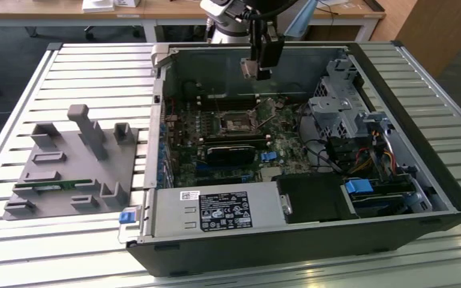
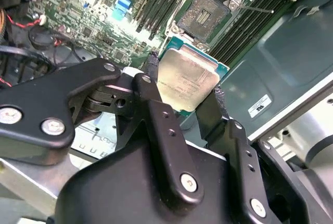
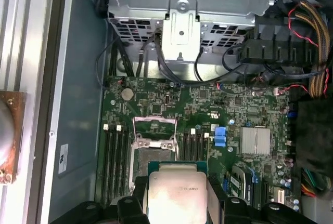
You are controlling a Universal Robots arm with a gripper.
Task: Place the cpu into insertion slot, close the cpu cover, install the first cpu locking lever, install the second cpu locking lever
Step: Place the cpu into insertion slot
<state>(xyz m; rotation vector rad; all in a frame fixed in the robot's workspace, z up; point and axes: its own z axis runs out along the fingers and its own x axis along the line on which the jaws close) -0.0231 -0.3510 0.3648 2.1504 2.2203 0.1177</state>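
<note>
My gripper (image 2: 184,86) is shut on the cpu (image 2: 187,81), a flat square chip with a pale silvery-tan top and a teal edge, pinched between two black fingers (image 2: 151,73). In the exterior view the gripper (image 1: 260,72) hangs above the rear of the open computer case, well above the motherboard. The insertion slot (image 2: 208,12) lies bare on the green board a short way beyond the chip, its contact field showing. In the first wrist view the cpu (image 3: 177,193) hovers beside the slot (image 3: 154,126), and the silvery cpu cover (image 3: 154,143) stands flipped open at the slot's edge.
The black case walls (image 1: 295,252) surround the board. A metal drive cage (image 1: 338,111) and cable bundles (image 3: 307,31) stand at the exterior view's right, and a labelled power supply (image 1: 214,210) at the front. A grey fixture block (image 1: 74,162) rests on the slatted table (image 1: 94,66).
</note>
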